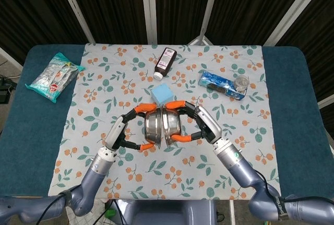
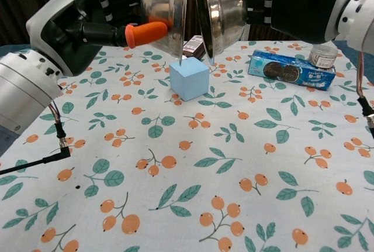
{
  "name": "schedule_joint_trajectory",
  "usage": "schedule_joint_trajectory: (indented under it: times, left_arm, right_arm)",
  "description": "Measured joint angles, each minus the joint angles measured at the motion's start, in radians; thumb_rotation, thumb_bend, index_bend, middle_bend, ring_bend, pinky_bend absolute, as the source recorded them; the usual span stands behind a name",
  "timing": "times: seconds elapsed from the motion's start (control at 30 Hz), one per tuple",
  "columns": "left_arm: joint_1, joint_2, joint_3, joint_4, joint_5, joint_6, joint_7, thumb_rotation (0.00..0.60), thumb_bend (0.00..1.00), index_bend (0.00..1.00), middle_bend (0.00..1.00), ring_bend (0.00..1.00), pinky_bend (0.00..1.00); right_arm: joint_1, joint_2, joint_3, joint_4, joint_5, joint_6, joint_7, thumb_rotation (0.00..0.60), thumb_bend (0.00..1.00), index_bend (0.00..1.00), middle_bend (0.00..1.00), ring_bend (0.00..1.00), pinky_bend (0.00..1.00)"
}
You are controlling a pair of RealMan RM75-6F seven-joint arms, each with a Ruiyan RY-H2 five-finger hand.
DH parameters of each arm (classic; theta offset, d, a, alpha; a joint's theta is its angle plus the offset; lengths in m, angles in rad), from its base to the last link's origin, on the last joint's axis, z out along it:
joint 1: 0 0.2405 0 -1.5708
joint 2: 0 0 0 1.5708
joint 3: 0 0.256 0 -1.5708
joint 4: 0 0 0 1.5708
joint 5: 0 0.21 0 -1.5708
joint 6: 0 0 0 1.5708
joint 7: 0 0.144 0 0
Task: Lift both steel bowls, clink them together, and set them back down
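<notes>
clutter on the leaf-and-berry tablecloth [image 1: 104, 86]
blue cube [image 2: 189, 78], dark bottle [image 1: 165, 62], blue biscuit packet [image 2: 291, 71] beside small tin [image 2: 322, 55], snack bag [image 1: 54, 77] far left.

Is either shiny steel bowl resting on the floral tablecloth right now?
No, both steel bowls are held up above the floral tablecloth.

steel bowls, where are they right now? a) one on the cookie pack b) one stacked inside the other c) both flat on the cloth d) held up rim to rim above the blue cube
d: the left hand and right hand hold the two steel bowls up on edge, rims together, over the blue cube.
</notes>
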State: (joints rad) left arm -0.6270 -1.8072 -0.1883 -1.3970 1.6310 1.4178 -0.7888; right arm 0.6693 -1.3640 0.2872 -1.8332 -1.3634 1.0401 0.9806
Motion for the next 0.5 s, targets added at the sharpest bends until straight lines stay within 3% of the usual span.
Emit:
schedule_joint_trajectory:
  times: [0.5]
  left_arm:
    - [-0.038, -0.103, 0.016, 0.083, 0.035, 0.015, 0.002, 0.6, 0.04, 0.37, 0.22, 0.22, 0.37]
  right_arm:
    - [0.013, -0.016, -0.005, -0.06, -0.007, -0.018, -0.067, 0.6, 0.16, 0.5, 0.33, 0.46, 0.5]
